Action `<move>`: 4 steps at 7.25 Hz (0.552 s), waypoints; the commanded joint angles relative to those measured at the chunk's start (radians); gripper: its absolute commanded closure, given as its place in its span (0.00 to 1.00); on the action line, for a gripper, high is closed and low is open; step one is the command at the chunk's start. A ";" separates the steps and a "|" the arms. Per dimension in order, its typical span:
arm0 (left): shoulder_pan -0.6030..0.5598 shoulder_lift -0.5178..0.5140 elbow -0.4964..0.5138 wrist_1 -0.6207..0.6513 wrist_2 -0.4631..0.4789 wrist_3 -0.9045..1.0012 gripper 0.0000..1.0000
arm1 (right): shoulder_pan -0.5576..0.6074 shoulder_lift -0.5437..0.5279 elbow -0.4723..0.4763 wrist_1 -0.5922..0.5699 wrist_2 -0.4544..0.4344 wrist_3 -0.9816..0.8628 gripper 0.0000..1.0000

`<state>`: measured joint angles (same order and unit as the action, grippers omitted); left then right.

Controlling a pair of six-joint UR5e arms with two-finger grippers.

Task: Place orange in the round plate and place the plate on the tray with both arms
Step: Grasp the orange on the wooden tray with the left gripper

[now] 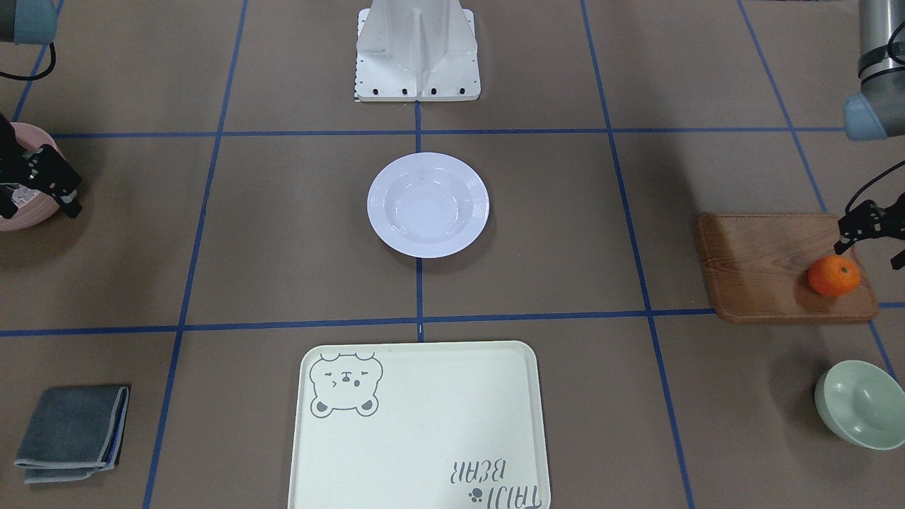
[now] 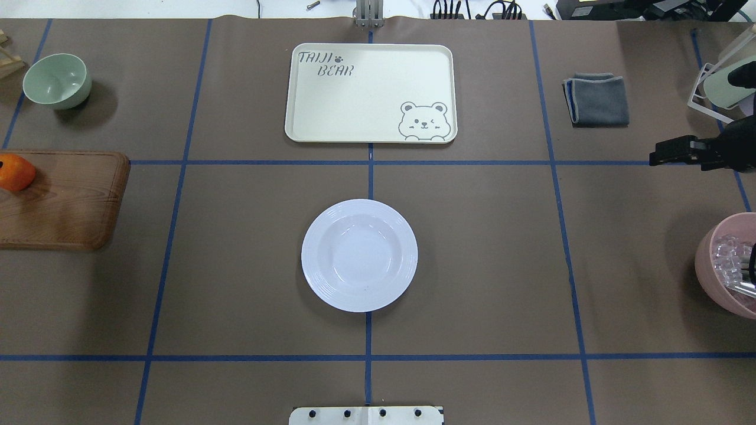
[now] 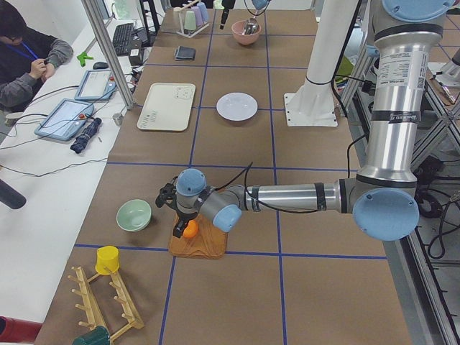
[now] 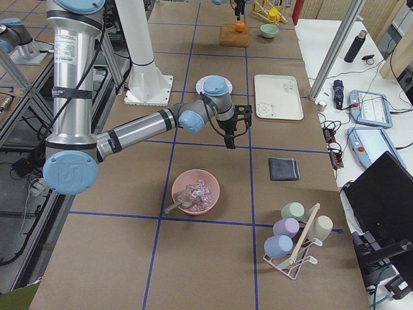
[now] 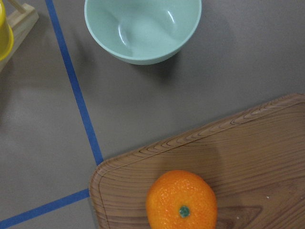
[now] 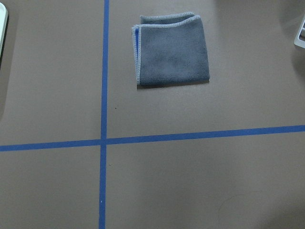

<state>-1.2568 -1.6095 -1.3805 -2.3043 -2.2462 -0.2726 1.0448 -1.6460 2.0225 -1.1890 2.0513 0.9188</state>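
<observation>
The orange [image 1: 834, 276] [image 5: 182, 200] lies near a corner of a brown wooden board [image 1: 763, 268]. My left gripper [image 1: 871, 249] hangs open just above and beside it, apart from it. Mid-table, the white round plate [image 1: 428, 205] [image 2: 359, 255] stands with nothing in it. The cream tray [image 1: 424, 431] [image 2: 366, 94] with the bear drawing lies beyond it, bare. Far off on the other side my right gripper [image 2: 657, 154] [image 4: 239, 127] hovers open over bare table, holding nothing. Neither wrist view shows its own fingers.
A pale green bowl [image 1: 862, 403] [image 5: 143, 28] sits near the board. A pink bowl [image 2: 726, 271] with clear pieces and a folded grey cloth [image 2: 598, 98] [image 6: 171, 50] are on the right arm's side. The white robot base [image 1: 417, 49] stands behind the plate.
</observation>
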 commanded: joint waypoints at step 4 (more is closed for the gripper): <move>0.089 -0.085 0.142 -0.062 0.123 -0.046 0.02 | -0.008 -0.002 0.001 0.000 -0.010 0.000 0.00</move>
<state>-1.1881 -1.6709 -1.2794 -2.3464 -2.1579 -0.3181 1.0375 -1.6473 2.0233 -1.1888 2.0477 0.9201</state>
